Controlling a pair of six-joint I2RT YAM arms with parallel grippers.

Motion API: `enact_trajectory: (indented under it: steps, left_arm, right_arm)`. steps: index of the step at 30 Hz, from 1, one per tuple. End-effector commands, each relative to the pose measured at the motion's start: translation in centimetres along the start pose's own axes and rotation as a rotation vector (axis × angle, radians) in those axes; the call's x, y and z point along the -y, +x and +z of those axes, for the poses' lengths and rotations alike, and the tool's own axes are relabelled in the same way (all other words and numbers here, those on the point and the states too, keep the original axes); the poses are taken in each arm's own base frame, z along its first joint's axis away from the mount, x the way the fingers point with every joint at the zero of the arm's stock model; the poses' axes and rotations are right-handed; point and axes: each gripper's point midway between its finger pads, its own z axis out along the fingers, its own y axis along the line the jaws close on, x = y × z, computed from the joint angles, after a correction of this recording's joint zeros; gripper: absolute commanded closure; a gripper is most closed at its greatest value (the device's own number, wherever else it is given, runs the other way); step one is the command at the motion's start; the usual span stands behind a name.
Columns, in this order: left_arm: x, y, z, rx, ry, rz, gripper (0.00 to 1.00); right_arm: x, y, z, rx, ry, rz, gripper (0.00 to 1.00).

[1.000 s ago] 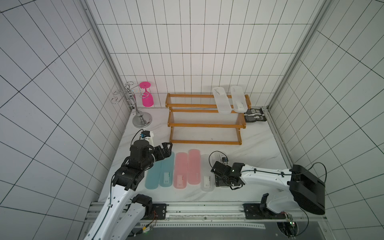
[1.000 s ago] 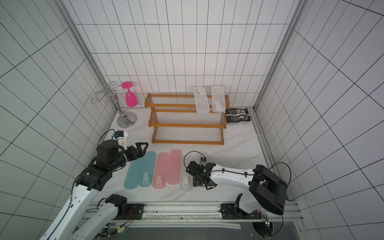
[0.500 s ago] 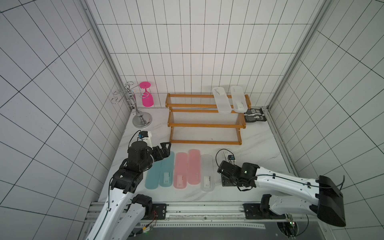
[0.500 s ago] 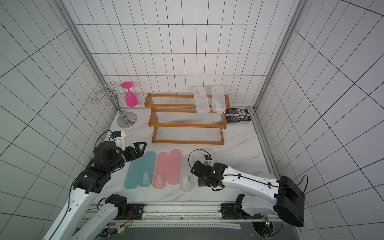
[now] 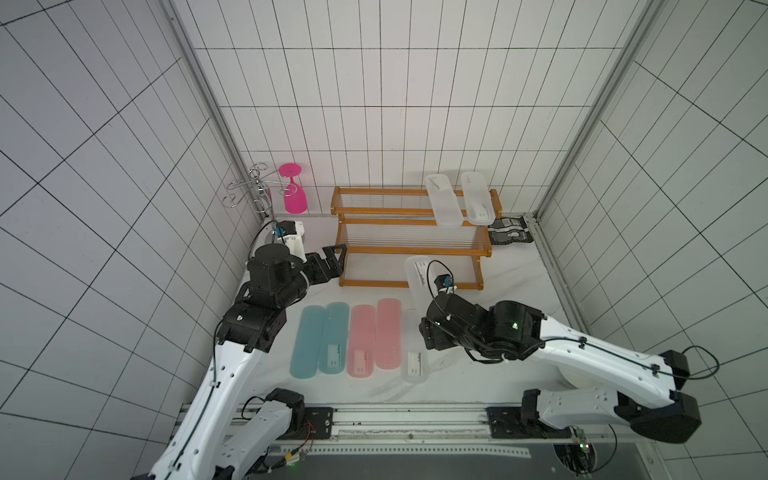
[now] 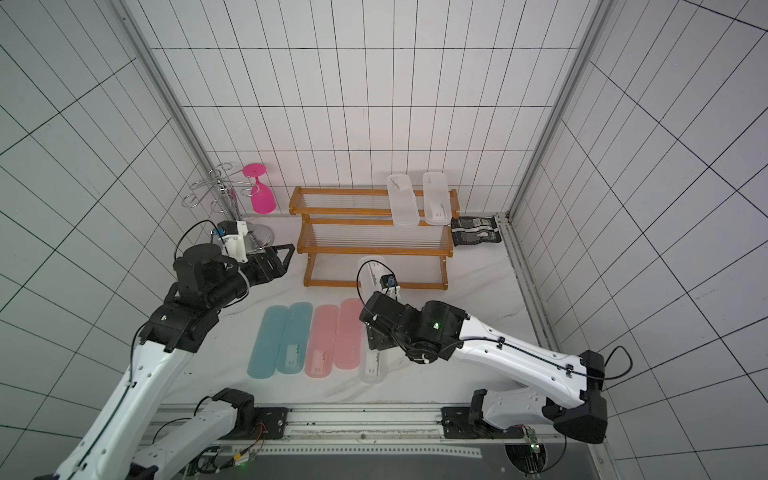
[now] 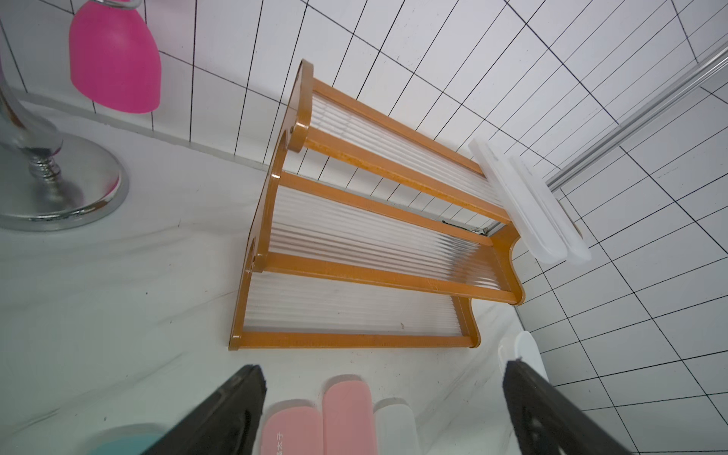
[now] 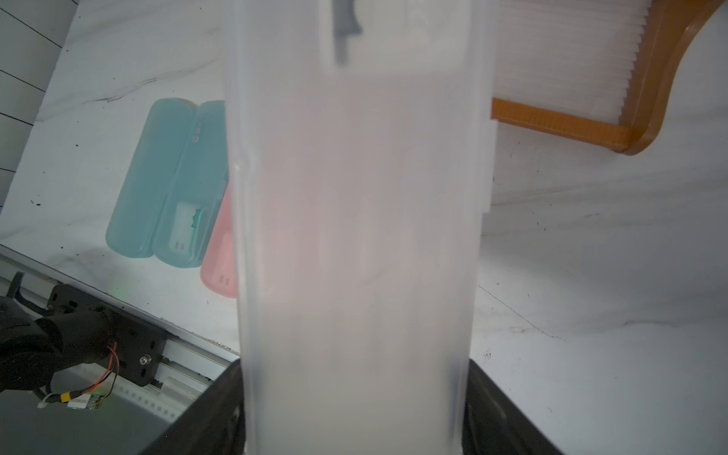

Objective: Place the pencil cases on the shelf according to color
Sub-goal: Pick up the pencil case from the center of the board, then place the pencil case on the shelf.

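- Right claw (image 8: 352, 366) is clamped on one end of the held case (image 5: 417, 276), a clear one, up off the table (image 5: 511, 299). In both top views its far end crosses the bottom front rail of the shelf (image 5: 411, 249).
- Left claw (image 5: 337, 259) is spread wide and holds nothing. It hangs just beside the shelf's left end, near the stand (image 5: 253, 195).
- Five cases lie in a row close to the table's front edge, long sides touching or nearly so: the teal cases (image 5: 308, 340), the pink cases (image 5: 388, 332), then the table case (image 5: 415, 365), which is clear and nearest the right arm.
- A strip of open table runs between that row and the shelf's bottom rail. More lies right of the row toward the right wall, partly under the right arm.
- The top-tier cases (image 5: 444, 201) sit side by side at the right end of the top tier. Their near ends jut past its front rail, over the middle tier.
- The rest of the top tier and the middle and bottom tiers are bare rods.
- A packet (image 5: 509, 230) lies at the foot of the right wall, just beside the shelf's right end. The stand and the pink glass (image 5: 293, 195) crowd the back left corner.
- Count: eight cases, two teal, two pink and four clear (two on the shelf, one held, one on the table). One shelf of three tiers, one stand, one glass, one packet.
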Motion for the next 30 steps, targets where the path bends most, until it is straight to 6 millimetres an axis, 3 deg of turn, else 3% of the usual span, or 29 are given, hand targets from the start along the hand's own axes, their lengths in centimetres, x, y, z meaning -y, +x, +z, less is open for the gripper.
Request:
enact_trajectory:
  steps: [1,10,17,25,30]
  left_arm:
    - [0.2,-0.2,0.9,-0.007,0.021,0.049,0.02]
    - [-2.7,2.1,2.5,-0.022,0.009,0.045,0.02]
    - [-3.6,3.2,2.9,-0.03,-0.005,0.03,0.01]
    - [-3.1,4.2,3.4,-0.07,0.044,-0.001,0.01]
    - [-3.1,4.0,3.5,-0.064,0.045,-0.005,0.01]
  right_arm:
    - [-0.1,-4.0,-1.3,0.067,0.002,-0.042,0.27]
    - [-0.9,-14.7,-2.6,0.22,-0.074,-0.041,0.24]
    - [-0.7,-21.1,-1.2,0.277,-0.053,-0.035,0.24]
    - [1.8,-26.4,3.3,0.31,0.051,0.012,0.24]
    - [3.3,-28.6,4.6,0.337,0.072,0.079,0.23]
